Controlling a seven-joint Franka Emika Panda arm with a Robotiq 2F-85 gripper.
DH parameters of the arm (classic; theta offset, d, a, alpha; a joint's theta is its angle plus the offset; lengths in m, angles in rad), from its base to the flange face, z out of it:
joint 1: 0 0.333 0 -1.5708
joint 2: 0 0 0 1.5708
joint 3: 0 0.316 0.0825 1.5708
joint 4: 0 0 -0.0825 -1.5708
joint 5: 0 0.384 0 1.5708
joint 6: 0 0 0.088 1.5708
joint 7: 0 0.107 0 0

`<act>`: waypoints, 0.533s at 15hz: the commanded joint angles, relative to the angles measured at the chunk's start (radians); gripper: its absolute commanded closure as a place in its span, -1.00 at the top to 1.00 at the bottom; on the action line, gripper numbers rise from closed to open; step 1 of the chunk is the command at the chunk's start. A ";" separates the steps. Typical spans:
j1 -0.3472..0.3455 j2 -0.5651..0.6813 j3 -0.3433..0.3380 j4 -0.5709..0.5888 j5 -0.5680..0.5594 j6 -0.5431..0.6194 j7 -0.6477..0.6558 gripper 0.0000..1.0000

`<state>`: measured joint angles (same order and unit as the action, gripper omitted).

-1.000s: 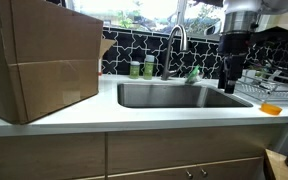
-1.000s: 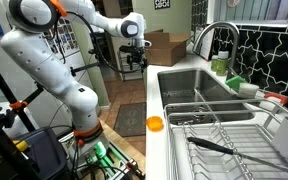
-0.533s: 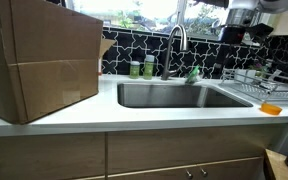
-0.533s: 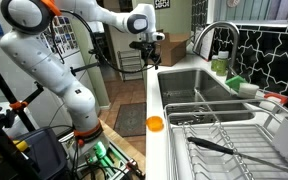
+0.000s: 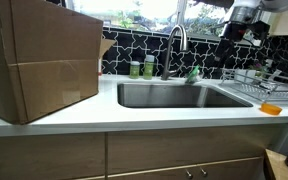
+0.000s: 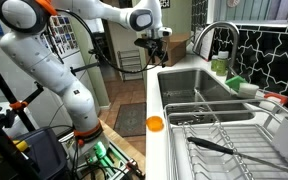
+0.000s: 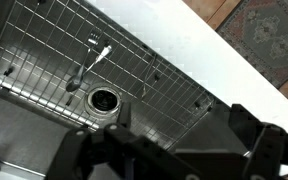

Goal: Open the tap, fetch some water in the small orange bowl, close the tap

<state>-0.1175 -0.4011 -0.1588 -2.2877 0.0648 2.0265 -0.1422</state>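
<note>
The tap (image 5: 176,42), a tall steel gooseneck, stands behind the steel sink (image 5: 184,96); it also shows in an exterior view (image 6: 212,35). The small orange bowl (image 5: 271,108) sits on the white counter by the dish rack, also seen in an exterior view (image 6: 155,124). My gripper (image 5: 234,38) hangs high above the sink's end, far from the tap and the bowl, as both exterior views show (image 6: 156,45). In the wrist view its fingers (image 7: 179,130) are spread, with nothing between them, over the sink's wire grid and drain (image 7: 103,98).
A large cardboard box (image 5: 42,62) fills one end of the counter. Two green bottles (image 5: 142,68) stand beside the tap's base. A wire dish rack (image 6: 224,135) holding a dark utensil sits past the sink. A green object (image 5: 193,73) lies at the sink's back rim.
My gripper has risen a little higher and shifted over the sink's end. The bowl and tap have not moved.
</note>
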 commanded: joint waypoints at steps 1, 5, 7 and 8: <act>-0.049 0.049 -0.011 0.032 -0.039 0.029 0.095 1.00; -0.154 0.096 -0.061 0.060 -0.173 0.137 0.160 1.00; -0.198 0.136 -0.083 0.078 -0.252 0.241 0.174 1.00; -0.216 0.159 -0.091 0.092 -0.289 0.302 0.181 1.00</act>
<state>-0.2862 -0.3115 -0.2341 -2.2366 -0.1229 2.2125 -0.0059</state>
